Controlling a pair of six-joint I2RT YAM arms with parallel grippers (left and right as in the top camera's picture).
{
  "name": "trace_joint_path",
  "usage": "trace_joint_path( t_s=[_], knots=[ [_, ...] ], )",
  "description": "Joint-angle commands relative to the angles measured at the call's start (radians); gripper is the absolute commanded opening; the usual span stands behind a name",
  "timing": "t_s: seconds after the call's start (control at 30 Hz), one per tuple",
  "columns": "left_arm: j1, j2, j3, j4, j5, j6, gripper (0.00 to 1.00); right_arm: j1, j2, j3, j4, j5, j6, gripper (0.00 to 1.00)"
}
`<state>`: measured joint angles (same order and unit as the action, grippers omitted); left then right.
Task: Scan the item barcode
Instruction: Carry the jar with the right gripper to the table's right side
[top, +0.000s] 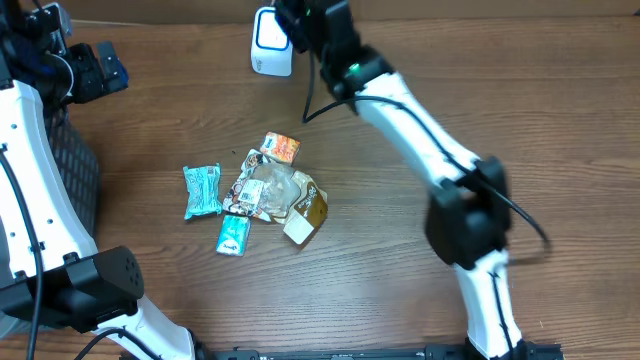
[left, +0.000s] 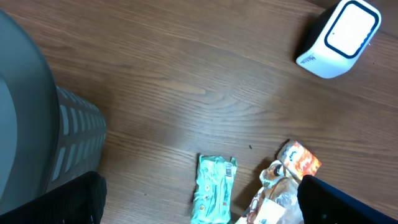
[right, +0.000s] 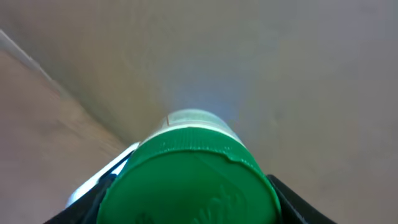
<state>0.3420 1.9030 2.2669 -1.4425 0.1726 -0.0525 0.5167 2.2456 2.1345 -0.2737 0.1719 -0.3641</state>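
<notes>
overhead: the right gripper (top: 295, 22) is positioned just right of the white scanner (top: 272, 42), almost touching it; what is gripped cannot be told from here. the left gripper (top: 92, 66) is seen well left of the scanner. a pile of snack packets (top: 262, 190) is spread on the table (top: 500, 100) below the scanner

left wrist: the left gripper's jaws are spread wide, with nothing between them. a mint packet (left: 214, 186) and an orange packet (left: 300, 160) are seen below the scanner, a mesh basket (left: 74, 140) far to its left

right wrist: a green-capped bottle (right: 189, 180) is clamped between the right gripper's dark fingers (right: 289, 199)
</notes>
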Motion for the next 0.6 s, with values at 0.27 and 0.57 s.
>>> trace_joint_path(
  t_s=[0.27,0.57],
  knots=[
    [-0.002,0.0,0.006,0.003,0.011,-0.007,1.0,-0.09,-0.333,0.026,-0.795,0.025,0.399,0.18],
    [-0.002,0.0,0.006,0.003,0.011,-0.007,1.0,-0.214,-0.263,-0.07,-1.125,0.006,0.646,0.17]
  ],
)
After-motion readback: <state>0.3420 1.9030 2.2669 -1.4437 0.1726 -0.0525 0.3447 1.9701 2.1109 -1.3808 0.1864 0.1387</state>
